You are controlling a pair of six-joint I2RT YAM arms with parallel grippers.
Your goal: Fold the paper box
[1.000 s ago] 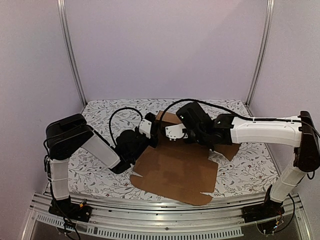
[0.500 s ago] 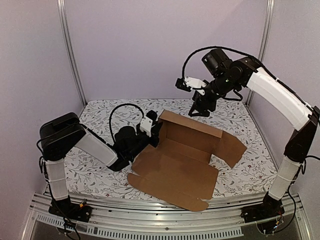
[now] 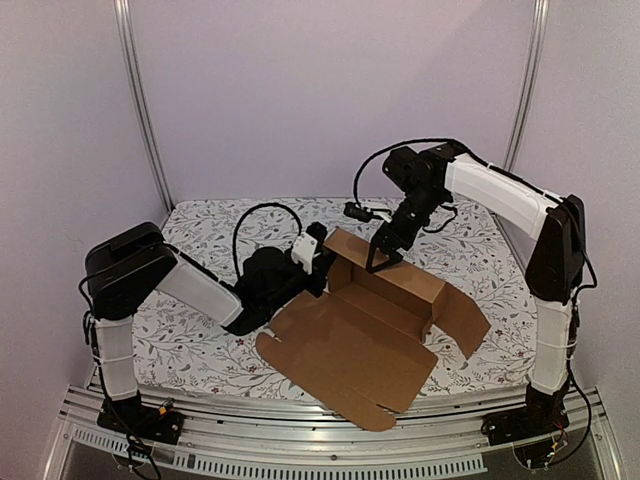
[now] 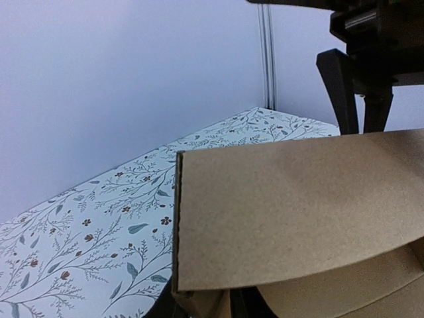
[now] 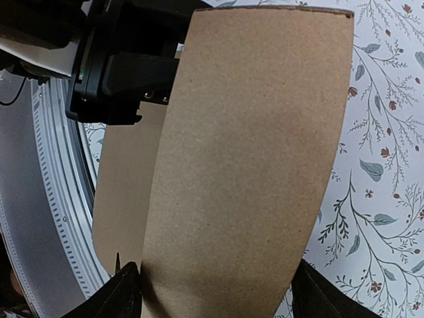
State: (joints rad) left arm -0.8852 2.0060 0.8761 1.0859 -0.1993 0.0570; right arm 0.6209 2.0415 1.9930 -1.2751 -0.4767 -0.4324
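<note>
1 wall of the paper box (image 3: 350, 345) stands; most flaps lie flat, unfolded. The right gripper (image 3: 384, 262) straddles that wall, spread wide; the left gripper (image 3: 322, 268) has an unclear grip.

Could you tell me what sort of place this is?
Likely a robot test cell: lilac wall panels in aluminium posts, a floral-covered table, left arm and right arm bolted to a metal rail.

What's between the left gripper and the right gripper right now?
Only the paper box's upright rear flap: in the top view it runs from the left gripper at its left end to the right gripper, open at its top edge.
</note>
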